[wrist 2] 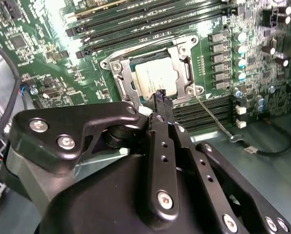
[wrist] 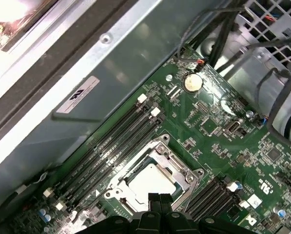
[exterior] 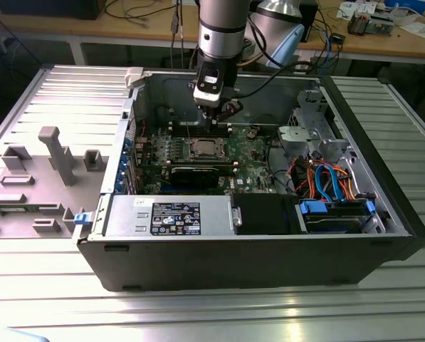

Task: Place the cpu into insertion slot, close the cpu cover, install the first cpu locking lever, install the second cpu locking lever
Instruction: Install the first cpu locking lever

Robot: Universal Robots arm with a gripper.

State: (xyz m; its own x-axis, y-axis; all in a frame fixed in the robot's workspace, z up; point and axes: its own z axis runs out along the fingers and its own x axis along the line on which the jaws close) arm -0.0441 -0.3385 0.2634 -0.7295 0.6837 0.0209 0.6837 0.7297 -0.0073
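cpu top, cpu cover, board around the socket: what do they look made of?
The cpu: dull silver-beige metal top, matte, with a soft sheen. The cpu cover: thin stamped metal, likely steel, with brighter glints at the edges. The board: green lacquered laminate, probably fibreglass.

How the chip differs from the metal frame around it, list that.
The chip is a solid plate; the frame is open in the middle. The chip's top is dull and pale; the frame is shinier. The frame is wider and encloses the chip. Both are square and lie flat on the green board.
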